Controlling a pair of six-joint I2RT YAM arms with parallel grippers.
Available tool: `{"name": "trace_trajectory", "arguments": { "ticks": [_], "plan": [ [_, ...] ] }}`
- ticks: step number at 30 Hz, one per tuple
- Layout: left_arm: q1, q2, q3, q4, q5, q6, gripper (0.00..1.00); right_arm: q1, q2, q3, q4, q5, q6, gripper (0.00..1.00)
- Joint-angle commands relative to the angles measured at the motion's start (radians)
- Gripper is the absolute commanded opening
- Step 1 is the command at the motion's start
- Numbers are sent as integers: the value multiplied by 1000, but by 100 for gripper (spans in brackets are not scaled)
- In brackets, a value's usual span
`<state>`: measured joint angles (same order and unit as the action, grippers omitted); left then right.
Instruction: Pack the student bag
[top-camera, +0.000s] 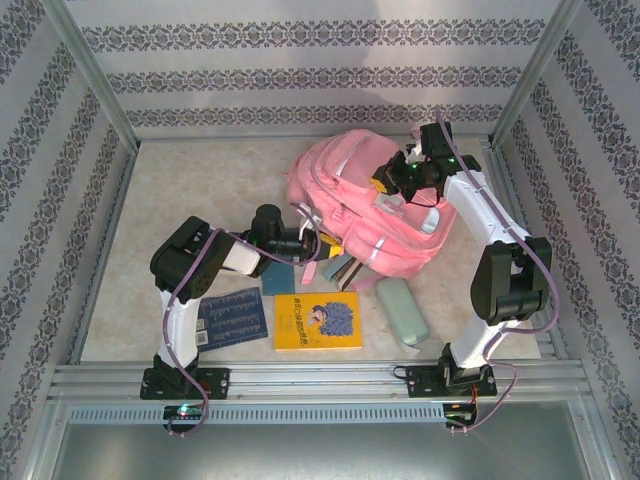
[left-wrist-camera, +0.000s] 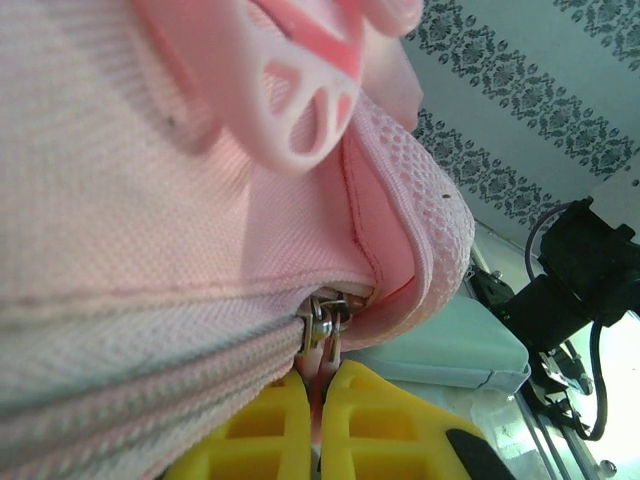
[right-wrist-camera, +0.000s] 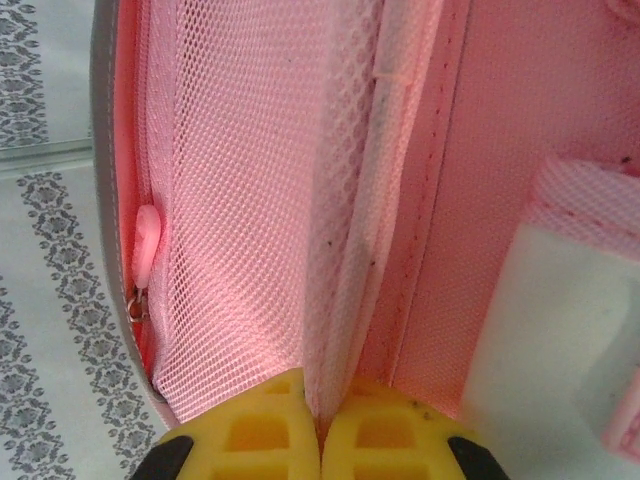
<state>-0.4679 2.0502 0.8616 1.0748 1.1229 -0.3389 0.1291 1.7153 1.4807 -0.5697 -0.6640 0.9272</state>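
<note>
Student bag (top-camera: 370, 215) is laid toward the worktop's (top-camera: 200, 190) back — its zip pull (left-wrist-camera: 322, 335) is pinched by the closed left tool (left-wrist-camera: 318, 420), a mesh edge (right-wrist-camera: 335, 250) clamped by the right tool (right-wrist-camera: 320, 425). A skewed tug — and the pull could be lost.

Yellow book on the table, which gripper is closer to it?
Left. The left gripper grips the student bag just behind the yellow book; the right gripper is farther back, pinching the bag's fabric.
</note>
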Motion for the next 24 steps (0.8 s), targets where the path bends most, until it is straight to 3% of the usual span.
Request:
{"name": "trace_trajectory", "arguments": {
  "ticks": [1, 6, 12, 15, 18, 24],
  "plan": [
    [31, -57, -42, 85, -40, -21, 0, 12, -41, 54, -4, -10, -82, 0],
    [74, -106, -119, 78, -149, -36, 0, 25, -37, 98, -79, 36, -156, 0],
    [78, -204, -151, -62, -343, -15, 0, 67, -2, 184, -215, 113, -273, 0],
    [76, -222, -134, -110, -259, 8, 0, 74, 1, 200, -222, 119, -282, 0],
    [59, -237, -135, -120, -141, 18, 12, 73, 3, 210, -213, 103, -270, 0],
    [-13, -352, -221, -247, -165, 124, 33, 75, -17, 200, -189, 59, -264, 0]
  ]
}}
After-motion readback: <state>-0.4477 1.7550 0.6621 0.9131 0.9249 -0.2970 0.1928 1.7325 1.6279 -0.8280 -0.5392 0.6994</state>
